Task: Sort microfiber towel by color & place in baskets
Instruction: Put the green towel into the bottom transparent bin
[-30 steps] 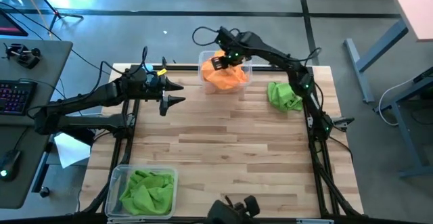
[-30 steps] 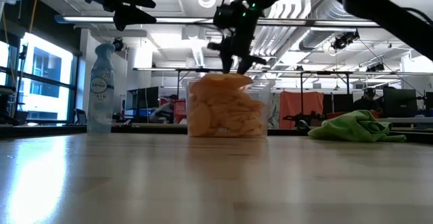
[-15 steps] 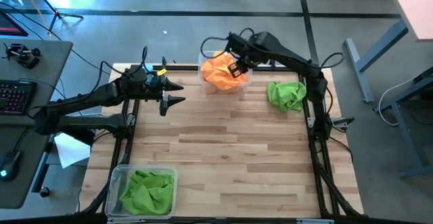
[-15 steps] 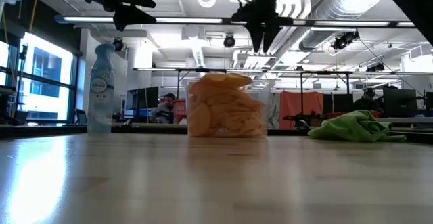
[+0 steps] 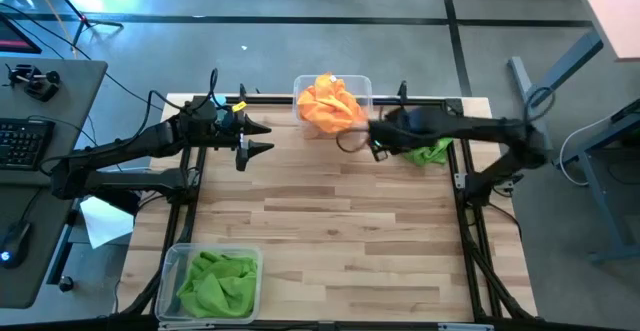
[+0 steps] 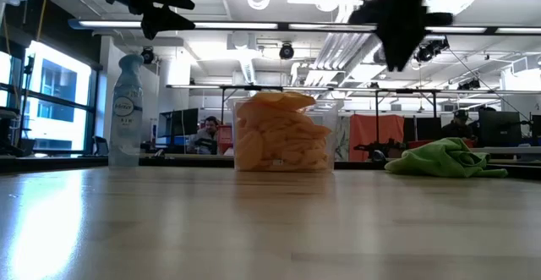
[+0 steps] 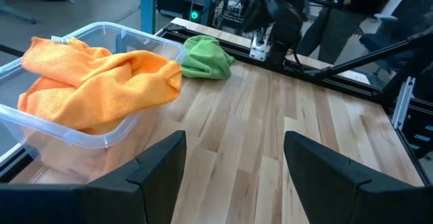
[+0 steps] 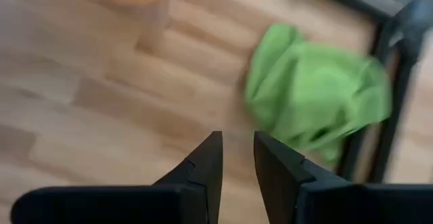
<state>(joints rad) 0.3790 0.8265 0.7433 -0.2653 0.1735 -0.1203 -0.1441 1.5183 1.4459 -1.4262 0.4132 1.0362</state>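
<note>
Orange towels (image 5: 330,104) are heaped above the rim of a clear basket (image 5: 362,83) at the table's far edge. One green towel (image 5: 432,153) lies crumpled on the table at the far right, partly under my right arm. More green towels (image 5: 215,281) fill a second basket (image 5: 172,261) at the near left corner. My right gripper (image 8: 237,146) hangs above the bare wood between the orange basket and the loose green towel (image 8: 314,95), pointing down, its fingers a narrow gap apart with nothing between them. My left gripper (image 7: 233,160) is open in the air left of the orange basket (image 7: 101,139).
A spray bottle (image 6: 125,111) stands at the table's far left. A white paper sheet (image 5: 105,221) lies off the table's left side, beside a desk with a keyboard (image 5: 20,141). Bare wood (image 5: 340,221) spans the table's middle.
My right gripper has swung away from above the orange basket toward the table's right and near side, ending close to the loose green towel. Its fingers have drawn closer together. The orange towels stay heaped in their basket.
</note>
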